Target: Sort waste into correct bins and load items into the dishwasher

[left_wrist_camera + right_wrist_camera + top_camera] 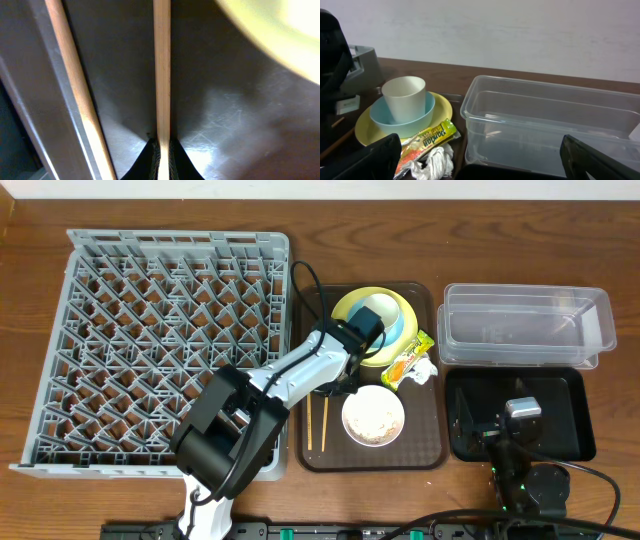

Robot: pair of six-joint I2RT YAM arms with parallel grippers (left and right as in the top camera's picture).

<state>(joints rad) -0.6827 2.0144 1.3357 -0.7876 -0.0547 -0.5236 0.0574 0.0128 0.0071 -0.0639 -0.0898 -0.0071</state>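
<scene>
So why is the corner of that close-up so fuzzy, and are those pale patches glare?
Left wrist view: the middle chopstick is fairly sharp, but the plate at top right is an out-of-focus yellow blur, and the pale patches on the tray are glare. Right wrist view: cup and tub are sharp. Overhead view: evenly lit, sharp throughout.

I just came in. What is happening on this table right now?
The left gripper is shut on one chopstick on the brown tray; the second chopstick lies beside it. The right gripper hangs open over the black tray. No dishes show in the dish rack yet.
</scene>
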